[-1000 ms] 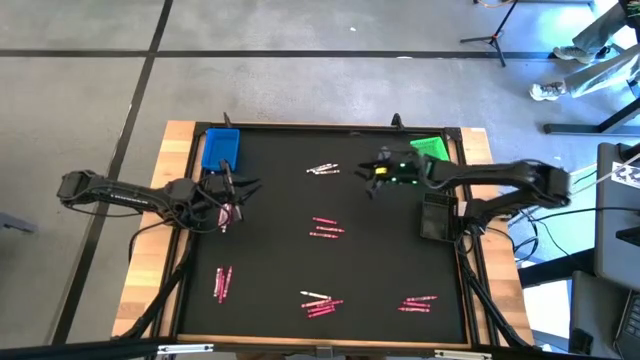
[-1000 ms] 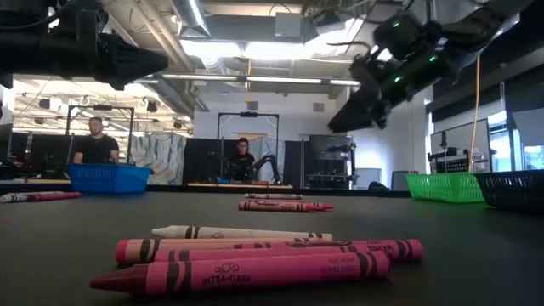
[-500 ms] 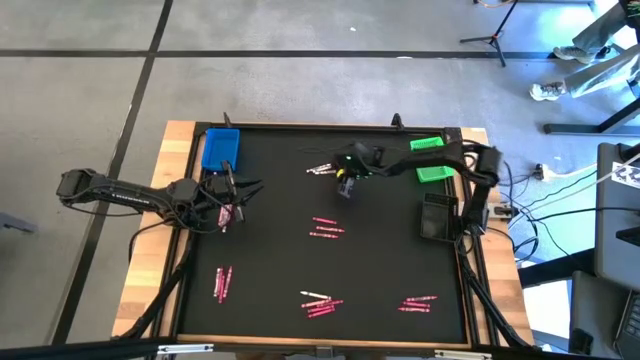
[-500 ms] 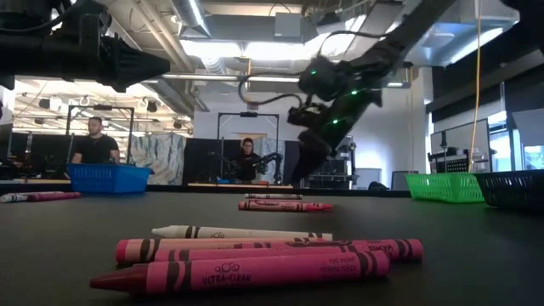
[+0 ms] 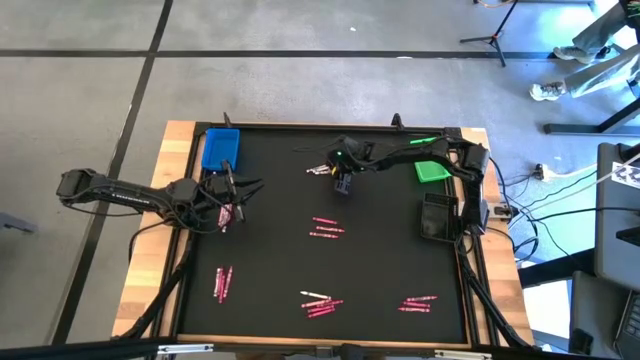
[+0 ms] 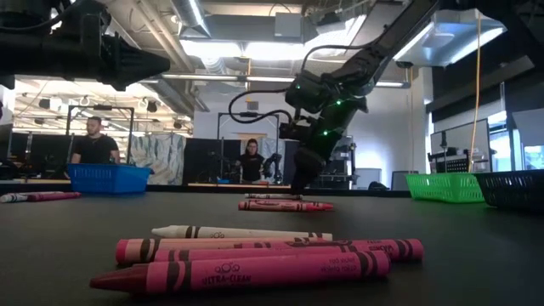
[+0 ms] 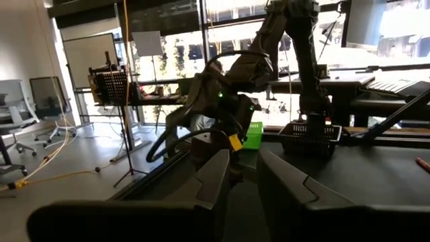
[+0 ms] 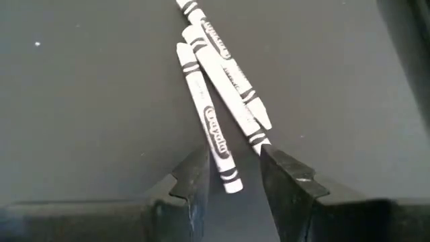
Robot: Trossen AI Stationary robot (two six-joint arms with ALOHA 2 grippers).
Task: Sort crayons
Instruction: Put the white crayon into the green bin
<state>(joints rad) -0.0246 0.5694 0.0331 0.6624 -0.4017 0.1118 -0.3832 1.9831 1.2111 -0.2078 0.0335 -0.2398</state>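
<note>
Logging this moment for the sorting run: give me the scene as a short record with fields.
right gripper: open, low over the white crayons at the table's far middle, one crayon's end between its fingers
left gripper: waiting near the blue tray, over pink crayons
green tray: far right
other crayons: pink clusters across the mat

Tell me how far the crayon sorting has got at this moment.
Done: nothing visible; no crayons show in the blue tray or green tray.
In hand: the right gripper, jaws open, is down over the white crayons; the left gripper hangs by the blue tray.
Left: pink piles remain mid-table and along the near edge.
</note>
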